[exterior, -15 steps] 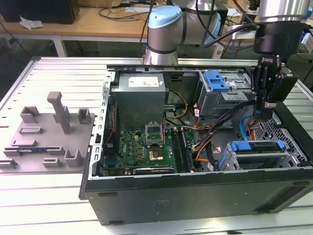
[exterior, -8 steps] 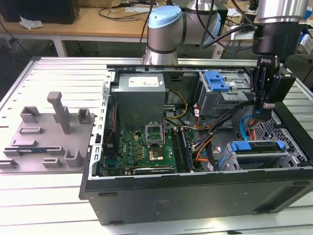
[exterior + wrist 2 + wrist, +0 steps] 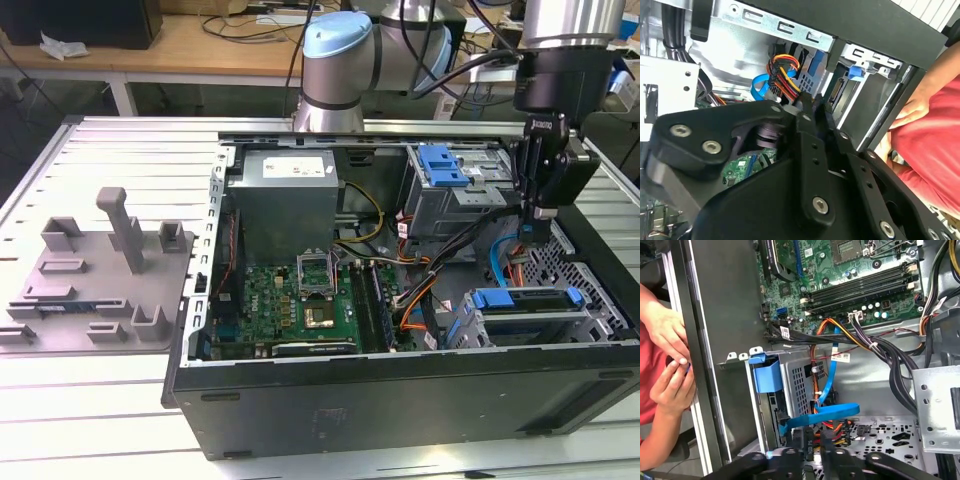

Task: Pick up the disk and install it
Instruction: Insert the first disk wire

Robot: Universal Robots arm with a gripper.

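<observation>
Bright, even indoor light, soft shadows inside the case (image 3: 400,400), mild glare on bare metal.

Place: robotics lab.
Surface: ribbed aluminium-profile surface (image 3: 100,420) across the lower frame.
Workpiece: open black metal computer case (image 3: 400,400), centre.
Background: cable-strewn wooden desk (image 3: 180,45), upper left.

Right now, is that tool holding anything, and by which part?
It cannot be told. The tool hangs inside the case, its tip by the bundle of coloured wires; whether it grips them is hidden. The disk lies apart in its bay.
</observation>
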